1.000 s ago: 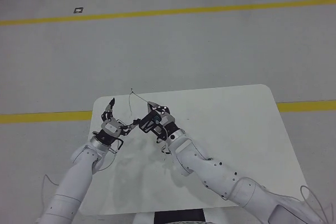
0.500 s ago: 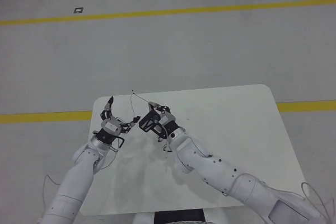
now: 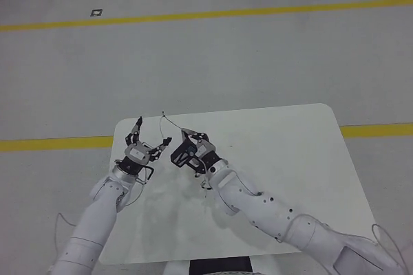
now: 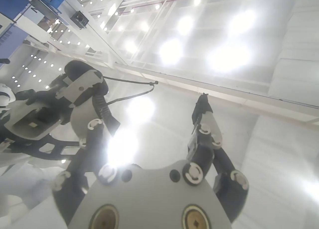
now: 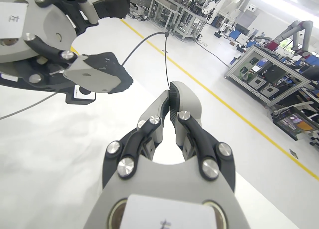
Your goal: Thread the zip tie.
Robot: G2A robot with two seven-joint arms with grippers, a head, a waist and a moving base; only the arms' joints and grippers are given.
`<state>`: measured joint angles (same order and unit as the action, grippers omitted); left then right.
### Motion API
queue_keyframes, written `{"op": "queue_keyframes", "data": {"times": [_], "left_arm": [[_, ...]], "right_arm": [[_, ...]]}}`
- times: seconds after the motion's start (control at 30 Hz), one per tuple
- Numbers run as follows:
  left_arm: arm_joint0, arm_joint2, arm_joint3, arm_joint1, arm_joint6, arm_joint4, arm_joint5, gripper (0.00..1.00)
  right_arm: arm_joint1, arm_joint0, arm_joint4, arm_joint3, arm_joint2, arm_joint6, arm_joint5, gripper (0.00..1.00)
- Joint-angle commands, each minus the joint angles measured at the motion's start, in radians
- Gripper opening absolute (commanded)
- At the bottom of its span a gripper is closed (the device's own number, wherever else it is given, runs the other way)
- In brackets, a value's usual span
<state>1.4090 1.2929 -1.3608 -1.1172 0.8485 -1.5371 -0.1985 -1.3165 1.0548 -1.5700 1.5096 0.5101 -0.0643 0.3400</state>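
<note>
Since the earlier top view the left gripper (image 3: 155, 132) has drifted a little toward the top of the frame. Its lower finger has come away from the right gripper (image 5: 170, 90), so the two now sit just beside each other without touching, above the upper left corner of the surface (image 3: 296, 151). The left gripper is spread wide and holds nothing. The right gripper is pinched fully closed on the zip tie (image 5: 165, 60), which is held in the air, off the surface. In the right wrist view the tie rises straight from the closed fingertips to a small knob, probably the head, near the top centre of the frame. A second strand curves down from the knob toward the left of the frame and passes behind the left gripper's lower finger. Whether the tail already passes through the head is too fine to tell. The tie looks like a thin, very light plastic strip that is springy rather than limp, since it holds its arc unsupported. It will likely flex and whip if pushed from far back, and its smooth faces may slip in a loose pinch. The free strand is best taken close to its end, flat sides against the pads, so little length is left to wobble. The right gripper should keep its firm hold on the strand, well away from the head.
</note>
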Motion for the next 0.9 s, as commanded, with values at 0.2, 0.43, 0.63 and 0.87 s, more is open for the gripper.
{"op": "queue_keyframes", "data": {"times": [0.2, 0.43, 0.63, 0.87], "left_arm": [[-0.004, 0.005, 0.005, -0.006, 0.025, 0.004, 0.035, 0.43], [-0.001, 0.018, 0.007, -0.011, 0.042, -0.002, 0.072, 0.2], [0.004, 0.029, 0.004, -0.017, 0.049, -0.009, 0.113, 0.13], [0.005, 0.034, 0.005, -0.021, 0.045, -0.002, 0.112, 0.15]], "right_arm": [[0.003, 0.001, 0.0, 0.001, -0.003, -0.005, 0.0, 0.0], [0.006, -0.002, 0.0, -0.003, -0.007, -0.025, 0.0, 0.0], [0.011, -0.017, 0.0, -0.007, -0.029, -0.04, 0.0, 0.0], [0.016, -0.029, 0.0, -0.006, -0.052, -0.025, 0.0, 0.0]]}}
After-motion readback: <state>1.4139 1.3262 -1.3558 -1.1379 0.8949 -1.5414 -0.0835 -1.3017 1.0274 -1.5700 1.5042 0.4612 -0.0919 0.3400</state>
